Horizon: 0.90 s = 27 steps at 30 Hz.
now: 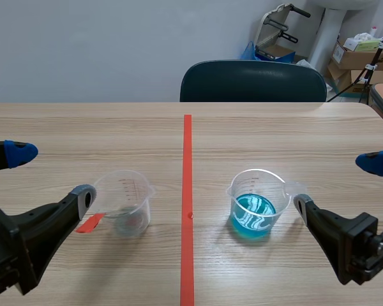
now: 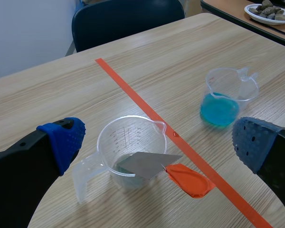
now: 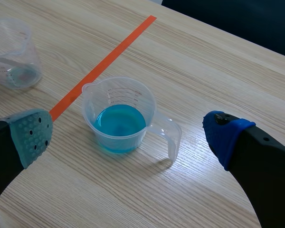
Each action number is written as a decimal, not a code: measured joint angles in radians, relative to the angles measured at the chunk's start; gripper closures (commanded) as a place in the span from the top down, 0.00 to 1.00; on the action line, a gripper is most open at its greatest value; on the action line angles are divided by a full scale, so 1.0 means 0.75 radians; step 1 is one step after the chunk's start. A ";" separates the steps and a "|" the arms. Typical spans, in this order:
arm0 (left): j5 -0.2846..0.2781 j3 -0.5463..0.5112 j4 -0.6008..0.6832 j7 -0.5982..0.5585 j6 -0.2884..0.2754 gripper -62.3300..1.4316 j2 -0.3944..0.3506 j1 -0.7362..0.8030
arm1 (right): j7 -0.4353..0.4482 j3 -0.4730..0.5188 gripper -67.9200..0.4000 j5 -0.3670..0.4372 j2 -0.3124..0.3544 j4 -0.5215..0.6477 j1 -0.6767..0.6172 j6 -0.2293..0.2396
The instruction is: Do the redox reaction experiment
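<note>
A clear measuring beaker stands left of the orange tape line. A grey metal sheet with an orange end leans in it, the orange end sticking out over the rim. Right of the line stands a second clear beaker holding blue liquid. My left gripper is open, just short of the beaker with the sheet. My right gripper is open too, and the blue-liquid beaker sits ahead of it, between the lines of its fingers. Neither gripper touches anything.
A dark chair stands at the table's far edge. Cardboard boxes and a stand sit beyond the table at the back right. A dish of stones rests on a neighbouring table.
</note>
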 measured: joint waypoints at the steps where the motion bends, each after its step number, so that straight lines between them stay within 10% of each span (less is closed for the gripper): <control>1: 0.000 0.000 0.000 0.000 0.000 1.00 0.000 0.000 | 0.000 0.000 1.00 0.000 0.000 0.000 0.000 0.000; 27: 0.000 0.000 0.000 0.000 0.000 1.00 0.000 0.000 | 0.015 0.000 1.00 0.001 0.000 0.000 0.000 0.000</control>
